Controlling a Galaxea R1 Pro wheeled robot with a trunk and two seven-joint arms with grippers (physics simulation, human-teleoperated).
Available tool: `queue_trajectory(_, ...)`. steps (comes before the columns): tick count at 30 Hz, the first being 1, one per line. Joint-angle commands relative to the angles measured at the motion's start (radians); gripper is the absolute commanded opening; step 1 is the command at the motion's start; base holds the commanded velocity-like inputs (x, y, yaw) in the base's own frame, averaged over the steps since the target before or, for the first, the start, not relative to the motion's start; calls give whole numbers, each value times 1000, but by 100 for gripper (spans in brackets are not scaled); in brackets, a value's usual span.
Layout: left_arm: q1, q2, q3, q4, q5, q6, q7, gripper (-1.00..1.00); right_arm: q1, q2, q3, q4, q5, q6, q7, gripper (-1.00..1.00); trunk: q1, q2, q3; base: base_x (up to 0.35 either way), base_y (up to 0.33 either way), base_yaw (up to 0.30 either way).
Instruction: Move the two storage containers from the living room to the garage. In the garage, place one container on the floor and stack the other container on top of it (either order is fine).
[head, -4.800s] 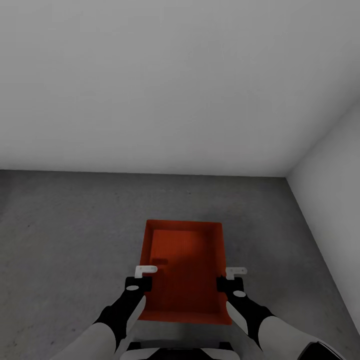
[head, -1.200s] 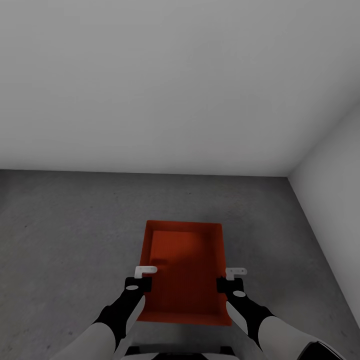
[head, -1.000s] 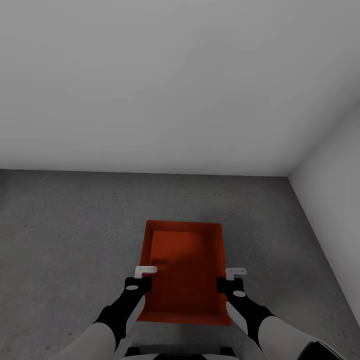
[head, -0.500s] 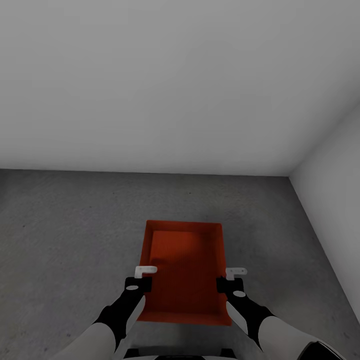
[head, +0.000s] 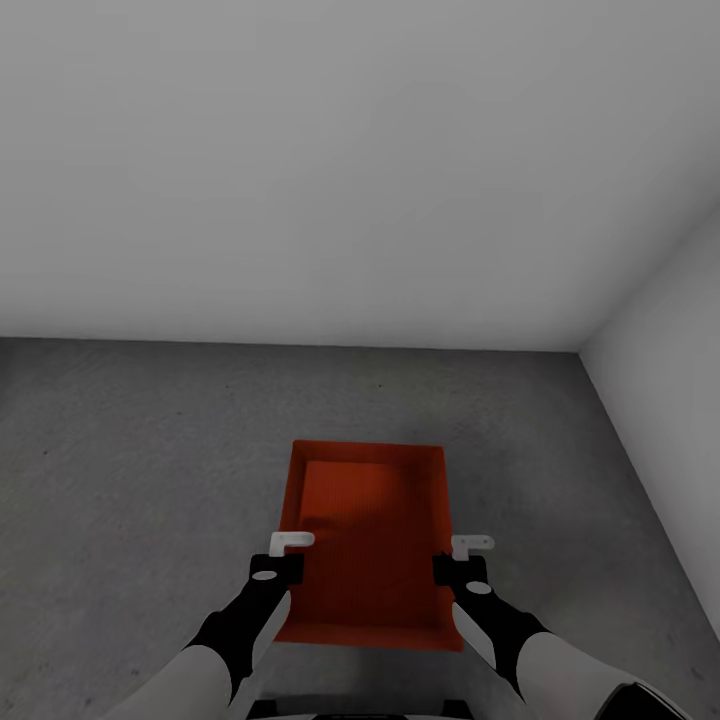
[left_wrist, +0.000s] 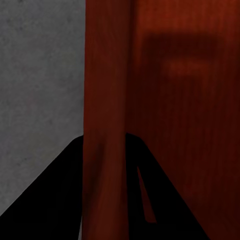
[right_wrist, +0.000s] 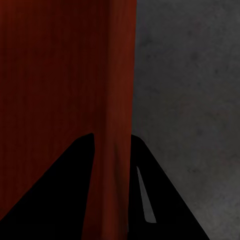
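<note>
Since the head view from a few seconds back, almost nothing has changed around the storage container (head: 366, 540): the orange-red tray sits in the lower middle of the frame exactly as it did, held level between my two arms, with only a hair of drift in the corner line at the right edge, which I put down to the base or head settling and not to the tray moving. My left hand (head: 290, 543) is clamped on the tray's left wall and my right hand (head: 468, 545) on its right wall; in each wrist view the low red wall runs straight down between the dark fingers (left_wrist: 60, 200) (right_wrist: 55, 195), so both hands are closed on the rim, one finger inside and one outside. Beyond the tray lies the floor (head: 150, 450), dark mottled concrete, spreading across the lower half of the frame to meet the pale grey wall (head: 350, 170) that fills the upper half, with a second wall (head: 670, 380) coming in at the right to make a corner. That reads to me as the garage, so the carry looks done and the robot is standing still. I judge the tray is above the concrete, not on it, though I cannot be sure of its height. What I take from the stillness is that the next step is lowering it, flat, before letting go.
</note>
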Motion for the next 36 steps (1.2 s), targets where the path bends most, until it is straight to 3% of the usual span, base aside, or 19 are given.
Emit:
queue_trajectory(1, 0, 11, -4, 1, 6, 14, 15, -100, -1, -39, 1, -2, 12, -9, -12, -100, 0, -1, -1, 0, 0, 0)
queue_trajectory(8, 0, 11, -3, 1, 6, 14, 14, -100, -1, -39, 1, -2, 12, -9, -12, -100, 23, -43, -19, 0, 0, 0)
queue_trajectory(14, 0, 11, -3, 1, 6, 14, 15, -100, -1, -39, 1, -2, 12, -9, -12, -100, 23, -43, -19, 0, 0, 0)
queue_trajectory(36, 0, 11, -3, 1, 6, 14, 15, -100, -1, -39, 1, -2, 12, -9, -12, -100, 104, -190, -85, 0, 0, 0)
